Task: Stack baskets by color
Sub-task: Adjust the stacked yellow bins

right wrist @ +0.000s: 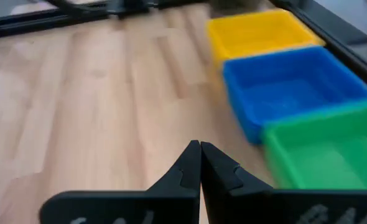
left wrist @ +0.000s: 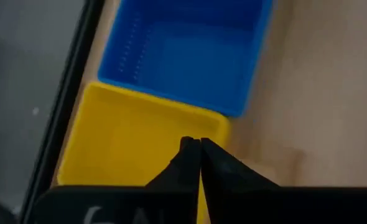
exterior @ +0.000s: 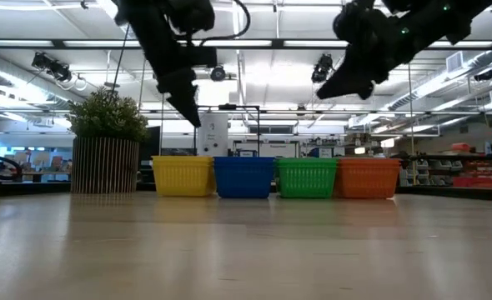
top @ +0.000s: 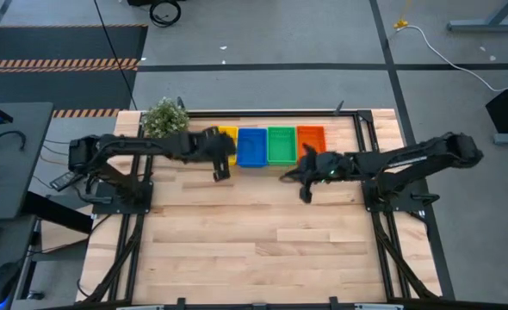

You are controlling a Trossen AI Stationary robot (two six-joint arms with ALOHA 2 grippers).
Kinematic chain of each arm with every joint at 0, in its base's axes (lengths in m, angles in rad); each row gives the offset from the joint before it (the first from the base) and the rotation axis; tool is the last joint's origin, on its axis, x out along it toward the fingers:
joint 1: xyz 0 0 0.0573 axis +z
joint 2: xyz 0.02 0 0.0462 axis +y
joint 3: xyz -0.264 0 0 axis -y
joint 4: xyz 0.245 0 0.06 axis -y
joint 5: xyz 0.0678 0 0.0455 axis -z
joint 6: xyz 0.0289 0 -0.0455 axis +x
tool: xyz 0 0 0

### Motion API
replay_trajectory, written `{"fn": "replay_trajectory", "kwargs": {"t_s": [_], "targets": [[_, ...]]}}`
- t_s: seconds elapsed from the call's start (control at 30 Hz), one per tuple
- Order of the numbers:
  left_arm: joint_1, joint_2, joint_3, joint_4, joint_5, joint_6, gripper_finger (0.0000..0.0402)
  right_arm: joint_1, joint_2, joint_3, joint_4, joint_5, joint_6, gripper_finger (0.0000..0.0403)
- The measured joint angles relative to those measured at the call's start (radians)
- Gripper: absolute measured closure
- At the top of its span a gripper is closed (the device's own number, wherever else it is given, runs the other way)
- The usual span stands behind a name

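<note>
The baskets stand side by side in a row along the table's far edge, bottoms on the wood: yellow [top: 229,135], blue [top: 252,146], green [top: 281,145], orange [top: 311,138]. My left gripper [left wrist: 199,142] is shut with nothing in it. It hangs in the air over the yellow basket's [left wrist: 134,140] near rim, pointing steeply down. My right gripper [right wrist: 200,144] is also shut and holds nothing. It hovers above bare wood in front of the green [right wrist: 320,149] and orange baskets, clear of the table in the low view [exterior: 323,93].
A small potted plant [top: 164,118] stands at the far left corner, beside the yellow basket [exterior: 182,176]. A black metal frame [top: 357,129] runs along the table's far and side edges. Bare wooden tabletop [top: 254,241] lies open between the baskets and the near edge.
</note>
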Motion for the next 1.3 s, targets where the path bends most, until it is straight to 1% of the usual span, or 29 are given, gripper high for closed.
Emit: {"fn": "replay_trajectory", "kwargs": {"t_s": [0.07, 0.13, 0.23, 0.33, 0.43, 0.57, 0.77, 0.9, 1.17, 1.3], "targets": [[0.075, 0.009, 0.003, 0.034, 0.077, 0.019, 0.0389, 0.028, 0.065, 0.000, 0.086, -0.010, -0.026, 0.0396], [0.145, 0.025, 0.002, 0.034, 0.155, 0.021, 0.0396, 0.049, 0.129, 0.000, 0.163, -0.012, -0.052, 0.0396], [0.225, 0.067, 0.002, 0.042, 0.231, 0.023, 0.0394, 0.069, 0.208, 0.000, 0.241, -0.030, -0.087, 0.0396], [0.269, 0.119, 0.002, 0.047, 0.291, 0.023, 0.0393, 0.080, 0.259, 0.000, 0.282, -0.034, -0.092, 0.0396], [0.278, 0.165, 0.002, 0.048, 0.342, 0.044, 0.0397, 0.084, 0.279, 0.000, 0.285, -0.035, -0.087, 0.0396], [0.259, 0.200, 0.002, 0.045, 0.351, 0.053, 0.0395, 0.084, 0.282, 0.000, 0.286, -0.035, -0.080, 0.0396], [0.221, 0.202, 0.002, 0.042, 0.351, 0.068, 0.0398, 0.084, 0.282, 0.000, 0.285, -0.034, -0.081, 0.0396], [0.205, 0.202, 0.002, 0.042, 0.351, 0.069, 0.0392, 0.084, 0.282, 0.000, 0.284, -0.035, -0.081, 0.0396], [0.197, 0.202, 0.002, 0.042, 0.350, 0.068, 0.0397, 0.084, 0.282, 0.000, 0.282, -0.035, -0.081, 0.0396], [0.197, 0.202, 0.002, 0.042, 0.350, 0.068, 0.0388, 0.084, 0.282, 0.000, 0.282, -0.035, -0.081, 0.0396]]}}
